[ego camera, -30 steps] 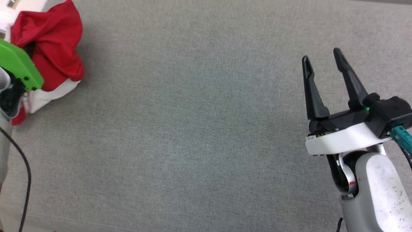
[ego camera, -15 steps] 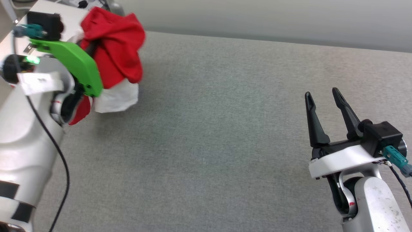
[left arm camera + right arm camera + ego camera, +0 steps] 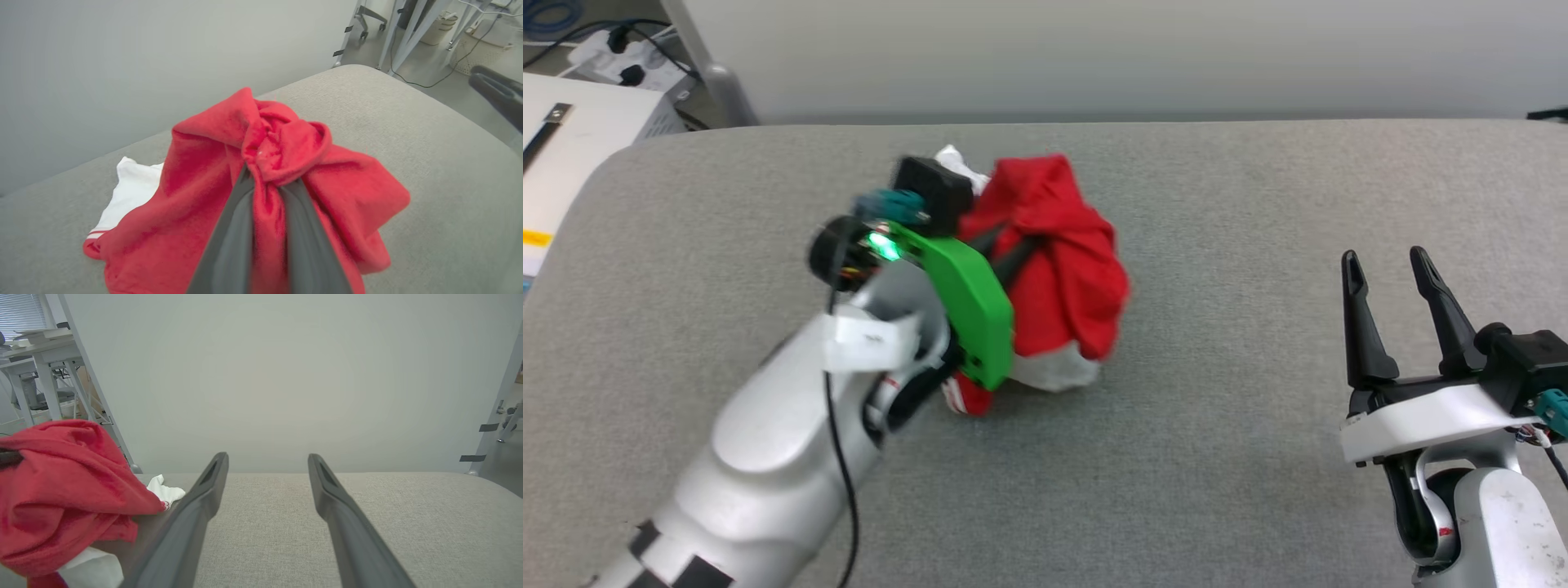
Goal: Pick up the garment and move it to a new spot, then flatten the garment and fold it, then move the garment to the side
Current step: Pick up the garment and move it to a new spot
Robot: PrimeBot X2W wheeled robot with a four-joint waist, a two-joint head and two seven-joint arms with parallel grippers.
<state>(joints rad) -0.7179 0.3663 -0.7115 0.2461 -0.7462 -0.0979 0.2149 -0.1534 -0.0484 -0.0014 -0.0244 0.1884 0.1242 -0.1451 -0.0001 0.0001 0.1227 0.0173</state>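
Right hand (image 3: 1384, 255) nearest me, fingers apart, gripping nothing; bare grey desk (image 3: 1217, 457) on all sides. Farther in, left hand (image 3: 1007, 247) clamped on the bunched red garment (image 3: 1070, 269) mid-desk. Open strip beyond, then the rounded far edge.

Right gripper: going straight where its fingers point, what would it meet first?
Way looks free: the right gripper points over grey cushion toward the pale wall; depth unclear. The jersey is left of it.

Grey fabric tabletop (image 3: 1217, 457), rounded corners. Plain pale wall (image 3: 1094, 49) behind it. White box (image 3: 596, 139) far left. Metal stand legs (image 3: 408, 32), white desk (image 3: 49, 353) beyond.
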